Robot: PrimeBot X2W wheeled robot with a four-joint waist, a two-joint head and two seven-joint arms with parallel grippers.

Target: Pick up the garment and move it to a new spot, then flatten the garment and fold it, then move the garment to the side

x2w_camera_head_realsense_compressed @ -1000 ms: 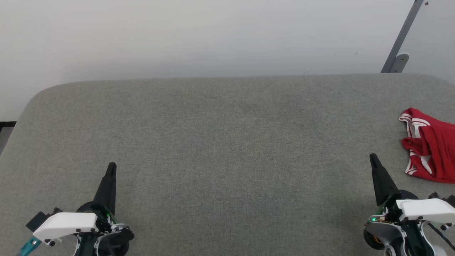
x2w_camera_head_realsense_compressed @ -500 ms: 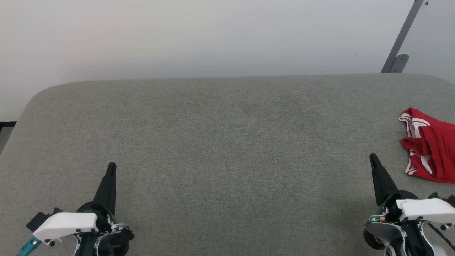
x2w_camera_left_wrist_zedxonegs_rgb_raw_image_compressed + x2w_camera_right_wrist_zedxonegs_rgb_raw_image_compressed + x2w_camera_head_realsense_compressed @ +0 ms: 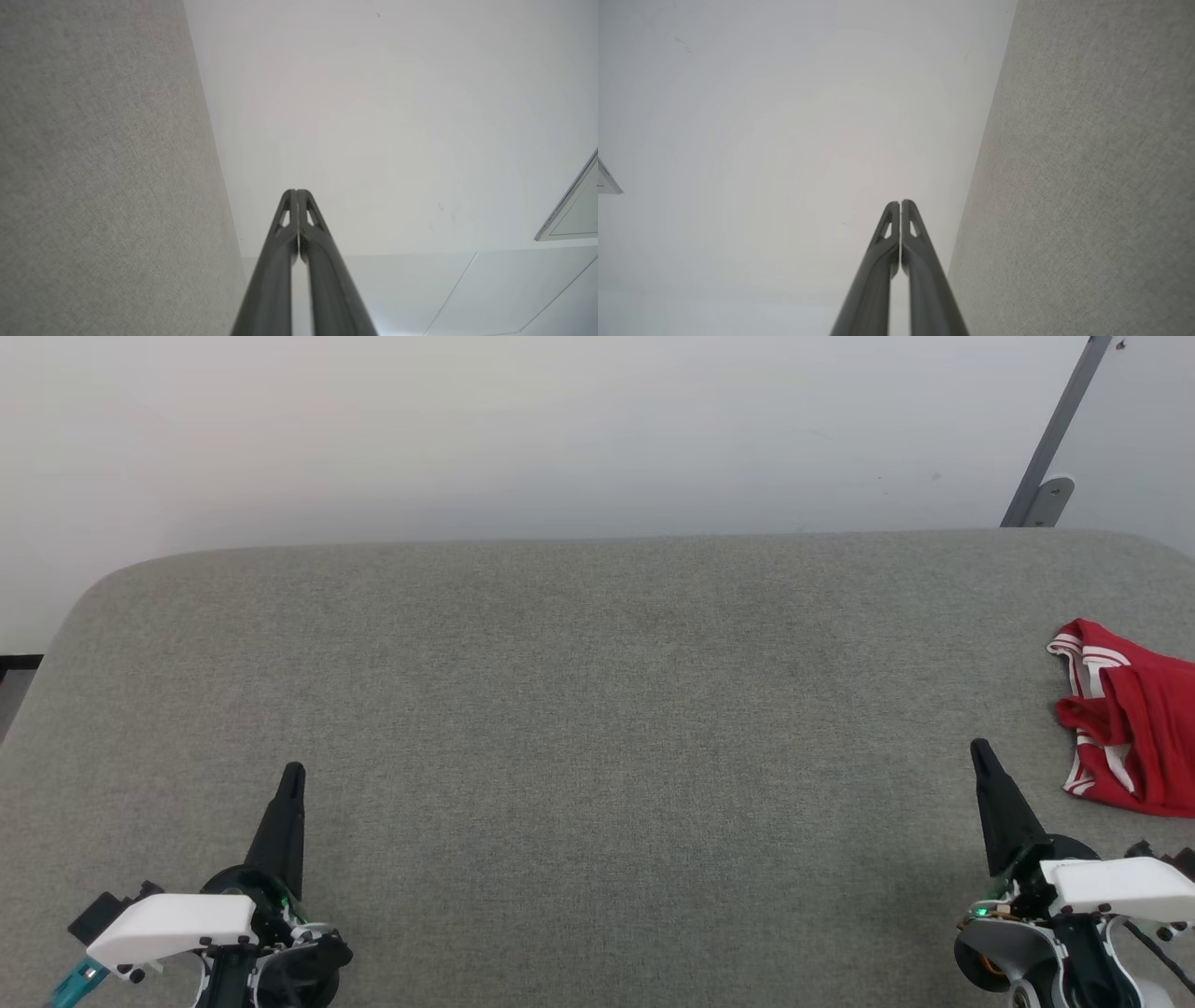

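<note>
Here, red shirt (image 3: pixel 1134 728) lies bunched at grey table's (image 3: pixel 597 709) right edge. Left gripper (image 3: pixel 291 775) and right gripper (image 3: pixel 980 751) both closed, empty. Best approach: right gripper opens, pinches raised fold.

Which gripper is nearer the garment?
The right gripper: it sits just beside the crumpled garment, while the left gripper is far across the table.

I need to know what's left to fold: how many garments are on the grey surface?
1. The garment, red with white-striped trim, lies bunched at the far right edge of the grey surface, cut off by the head view's frame; more could lie beyond it.
</note>
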